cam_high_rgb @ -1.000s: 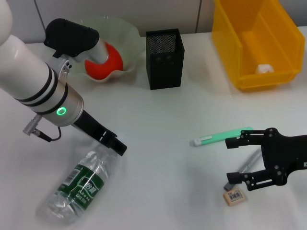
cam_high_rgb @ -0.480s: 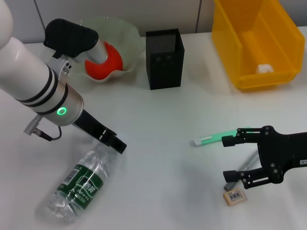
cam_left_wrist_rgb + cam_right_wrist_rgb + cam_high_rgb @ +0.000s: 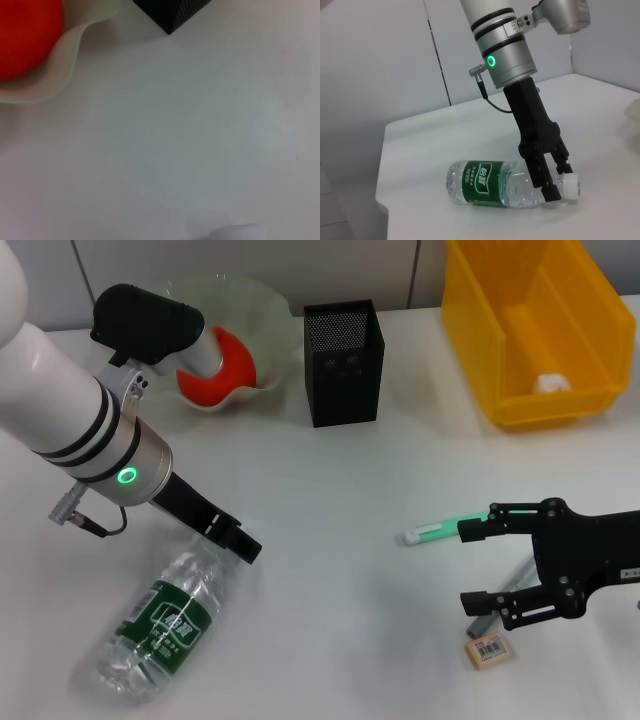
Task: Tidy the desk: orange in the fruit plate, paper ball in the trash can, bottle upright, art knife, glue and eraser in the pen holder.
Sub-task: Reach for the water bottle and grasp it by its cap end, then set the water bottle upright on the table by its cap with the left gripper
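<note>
Black fingers of the left gripper (image 3: 551,181) are clamped on the neck of the small clear plastic bottle with the dark green label (image 3: 155,633), which lies on its side on the white desk (image 3: 330,500), its white cap (image 3: 568,187) beside the fingertips. Over on the other side, the right gripper (image 3: 478,565) hangs spread wide above a mint-green pen-shaped stick (image 3: 438,530) and a grey tool (image 3: 500,595), with the small beige eraser with a barcode sticker (image 3: 487,650) just below its lower finger. Farther back, the red-orange fruit (image 3: 217,370) sits in the pale green wavy-rimmed plate (image 3: 255,310); the black mesh pen holder (image 3: 343,362) stands beside it. The white paper wad (image 3: 548,383) lies in the yellow plastic bin (image 3: 520,330).
</note>
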`<state>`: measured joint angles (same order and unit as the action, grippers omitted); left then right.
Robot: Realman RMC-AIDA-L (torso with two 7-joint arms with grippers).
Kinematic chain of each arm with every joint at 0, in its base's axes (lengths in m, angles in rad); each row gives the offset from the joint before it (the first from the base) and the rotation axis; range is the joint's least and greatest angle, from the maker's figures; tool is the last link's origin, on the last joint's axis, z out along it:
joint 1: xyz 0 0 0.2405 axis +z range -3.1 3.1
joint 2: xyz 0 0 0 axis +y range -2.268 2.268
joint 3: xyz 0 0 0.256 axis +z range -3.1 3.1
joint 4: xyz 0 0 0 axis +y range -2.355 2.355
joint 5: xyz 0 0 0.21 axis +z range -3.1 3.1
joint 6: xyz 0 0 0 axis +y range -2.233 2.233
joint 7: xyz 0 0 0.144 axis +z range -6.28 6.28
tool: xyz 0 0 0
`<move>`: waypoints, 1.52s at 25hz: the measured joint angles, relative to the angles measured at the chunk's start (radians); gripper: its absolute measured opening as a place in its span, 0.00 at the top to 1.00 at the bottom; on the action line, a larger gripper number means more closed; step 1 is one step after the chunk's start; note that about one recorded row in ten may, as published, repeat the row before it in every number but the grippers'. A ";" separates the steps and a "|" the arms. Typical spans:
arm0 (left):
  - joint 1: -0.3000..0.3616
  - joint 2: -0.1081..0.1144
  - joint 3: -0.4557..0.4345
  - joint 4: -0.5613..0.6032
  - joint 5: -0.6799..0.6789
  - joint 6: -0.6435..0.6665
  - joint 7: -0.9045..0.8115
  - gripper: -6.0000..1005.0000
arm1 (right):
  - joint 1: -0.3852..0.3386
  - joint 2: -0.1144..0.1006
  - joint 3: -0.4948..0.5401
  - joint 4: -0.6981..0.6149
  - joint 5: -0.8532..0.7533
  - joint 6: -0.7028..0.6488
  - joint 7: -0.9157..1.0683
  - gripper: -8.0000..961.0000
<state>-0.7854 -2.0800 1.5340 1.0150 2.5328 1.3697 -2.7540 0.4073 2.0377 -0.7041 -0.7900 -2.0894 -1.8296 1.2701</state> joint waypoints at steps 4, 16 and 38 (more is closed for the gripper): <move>0.000 0.000 0.000 0.000 0.000 -0.004 0.001 0.28 | 0.002 0.000 0.001 0.000 0.000 0.001 0.000 0.12; 0.005 0.000 0.035 0.000 0.001 -0.001 0.027 0.31 | 0.006 0.004 0.002 0.000 0.007 0.016 0.000 0.12; 0.077 0.012 0.013 0.181 0.012 0.051 0.039 0.56 | 0.015 0.011 0.009 -0.005 0.009 0.021 0.010 0.12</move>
<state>-0.7080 -2.0683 1.5469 1.1964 2.5450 1.4206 -2.7152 0.4224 2.0486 -0.6951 -0.7952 -2.0806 -1.8089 1.2799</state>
